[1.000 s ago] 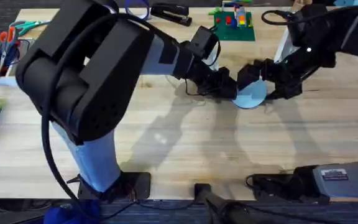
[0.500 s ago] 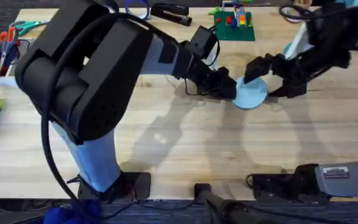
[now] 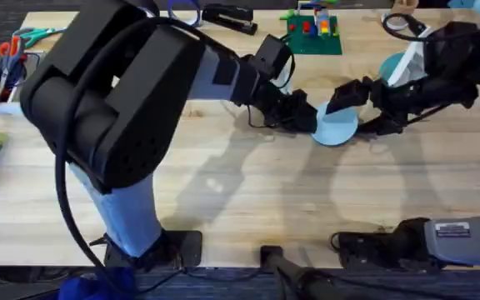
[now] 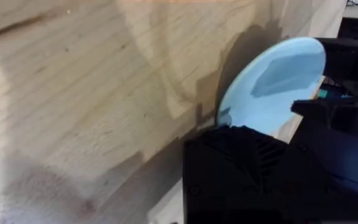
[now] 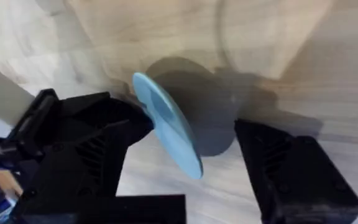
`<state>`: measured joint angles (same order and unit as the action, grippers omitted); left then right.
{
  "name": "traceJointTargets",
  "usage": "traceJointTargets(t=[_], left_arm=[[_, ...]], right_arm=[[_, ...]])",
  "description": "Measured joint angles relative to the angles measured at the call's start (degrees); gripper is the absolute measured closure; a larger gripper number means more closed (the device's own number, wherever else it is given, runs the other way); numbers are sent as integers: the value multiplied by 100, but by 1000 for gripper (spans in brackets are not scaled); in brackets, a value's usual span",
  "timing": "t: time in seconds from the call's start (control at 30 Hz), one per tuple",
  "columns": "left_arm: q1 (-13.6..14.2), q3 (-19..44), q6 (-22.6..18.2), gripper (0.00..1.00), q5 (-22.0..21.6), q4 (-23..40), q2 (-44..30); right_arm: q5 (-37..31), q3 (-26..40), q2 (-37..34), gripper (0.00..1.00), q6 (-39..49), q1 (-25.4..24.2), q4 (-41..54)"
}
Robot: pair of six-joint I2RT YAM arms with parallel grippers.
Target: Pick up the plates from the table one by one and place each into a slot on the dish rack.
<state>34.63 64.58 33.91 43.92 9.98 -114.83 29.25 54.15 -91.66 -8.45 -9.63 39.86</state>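
Turning a little, the right gripper (image 3: 350,97) has stayed in nearly the same place over the worktop since a moment ago. The light blue plate (image 3: 337,127) has hardly moved. It sits near the middle of the worktop, a bit toward the far edge.

The left gripper (image 3: 307,115) is squeezed onto the plate's left rim and holds it tipped up off the wood. The right gripper's fingers are spread wide, one on each side of the plate, and they do not press it.

From the left wrist, the plate (image 4: 272,84) is a tilted blue oval with its shadow on the wood. From the right wrist, the plate (image 5: 166,124) is seen nearly edge-on, as a thin blue strip between the two black fingers (image 5: 291,171).

A green block baseplate (image 3: 313,33) with coloured bricks lies near the far edge.
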Motion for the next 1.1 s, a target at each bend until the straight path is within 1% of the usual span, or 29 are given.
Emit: traceJointTargets(t=[0.3,0.43,0.6,0.8,0.83,0.9,1.0,1.03,1.1], left_arm=[[0,0,0,962,0,2,0],[0,0,0,961,0,2,0],[0,0,0,961,0,7,0],[0,0,0,962,0,7,2],[0,0,0,961,0,7,0],[0,0,0,962,0,7,0],[0,0,0,961,0,7,0],[0,0,0,962,0,7,0],[0,0,0,961,0,7,0]], right_arm=[[326,-85,4,6,14,-29,-202],[471,-120,2,6,15,61,-256],[517,-129,2,6,15,228,-302],[507,-131,2,16,15,240,-311],[507,-131,2,38,15,242,-311],[501,-133,2,112,15,249,-311],[495,-133,4,270,17,249,-311],[481,-134,2,307,15,249,-311],[460,-136,2,349,15,249,-309]])
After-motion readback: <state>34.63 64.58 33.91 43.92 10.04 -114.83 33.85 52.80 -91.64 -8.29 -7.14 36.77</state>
